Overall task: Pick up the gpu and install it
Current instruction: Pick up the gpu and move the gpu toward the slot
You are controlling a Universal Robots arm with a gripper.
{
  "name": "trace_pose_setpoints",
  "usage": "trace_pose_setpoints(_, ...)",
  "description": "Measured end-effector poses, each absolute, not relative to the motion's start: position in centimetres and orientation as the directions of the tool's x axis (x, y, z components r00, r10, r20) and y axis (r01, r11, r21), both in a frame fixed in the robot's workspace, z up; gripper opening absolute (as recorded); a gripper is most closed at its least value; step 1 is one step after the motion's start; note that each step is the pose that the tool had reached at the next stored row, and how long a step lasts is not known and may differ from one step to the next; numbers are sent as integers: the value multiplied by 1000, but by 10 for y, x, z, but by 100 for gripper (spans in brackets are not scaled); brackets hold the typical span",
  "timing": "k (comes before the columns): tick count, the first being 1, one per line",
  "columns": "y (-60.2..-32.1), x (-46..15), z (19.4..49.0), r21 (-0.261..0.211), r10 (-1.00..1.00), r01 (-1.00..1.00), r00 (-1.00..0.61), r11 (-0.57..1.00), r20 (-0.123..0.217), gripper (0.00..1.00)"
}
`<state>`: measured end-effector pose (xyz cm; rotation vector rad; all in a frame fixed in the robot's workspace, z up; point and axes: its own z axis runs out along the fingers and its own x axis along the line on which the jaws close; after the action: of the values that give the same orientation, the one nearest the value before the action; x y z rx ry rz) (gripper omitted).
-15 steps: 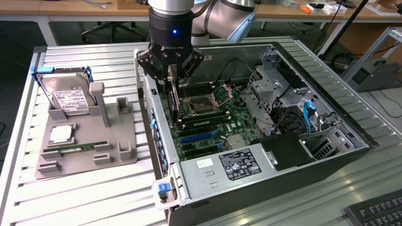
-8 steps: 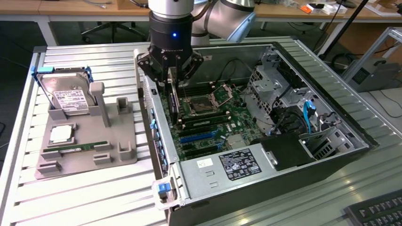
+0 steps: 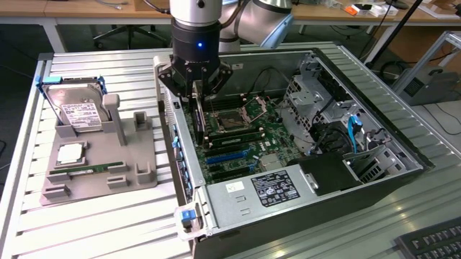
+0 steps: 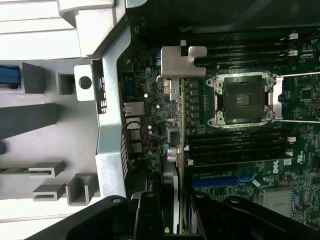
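Observation:
The gpu [image 3: 200, 120] is a thin dark card seen edge-on, hanging upright inside the open computer case [image 3: 374, 186], over the motherboard [image 3: 270, 141] near the case's rear wall. My gripper [image 3: 196, 96] is shut on its upper edge, one finger on each side. In the wrist view the gpu [image 4: 181, 127] runs as a narrow strip, with its silvery end bracket [image 4: 182, 62] at the far end. The black fingers [image 4: 150, 217] clamp the gpu at my gripper [image 4: 175, 222]. The card hangs between the rear ports and the CPU socket [image 4: 243, 100].
A grey fixture [image 3: 137, 175] at the exterior view's left holds a hard drive [image 3: 79, 110], a CPU [image 3: 70, 154] and a green RAM stick [image 3: 88, 169]. Inside the case are blue slots [image 3: 226, 157], a power supply [image 3: 270, 189] and a drive cage [image 3: 310, 97].

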<state>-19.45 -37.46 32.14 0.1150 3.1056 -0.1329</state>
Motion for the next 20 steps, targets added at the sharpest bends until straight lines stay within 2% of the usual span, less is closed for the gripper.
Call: trace_pose_setpoints(20, -375, -187, 304, -84, 72, 75, -997, 994, -34, 27)
